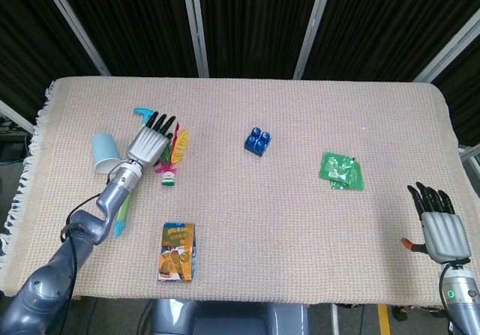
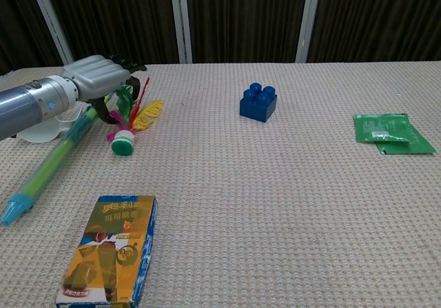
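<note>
Over the feather shuttlecock [image 1: 172,160] your left robot hand [image 1: 150,142] hovers, fingers spread, holding nothing; right robot hand [image 1: 441,227] hovers open at the desk [image 1: 300,230] edge.

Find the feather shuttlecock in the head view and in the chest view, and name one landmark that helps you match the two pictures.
Head view: the feather shuttlecock lies left of centre, just right of the left hand.
Chest view: the shuttlecock sits upper left, beside the same hand.
Shared landmark: the blue block, to the shuttlecock's right in both.
</note>
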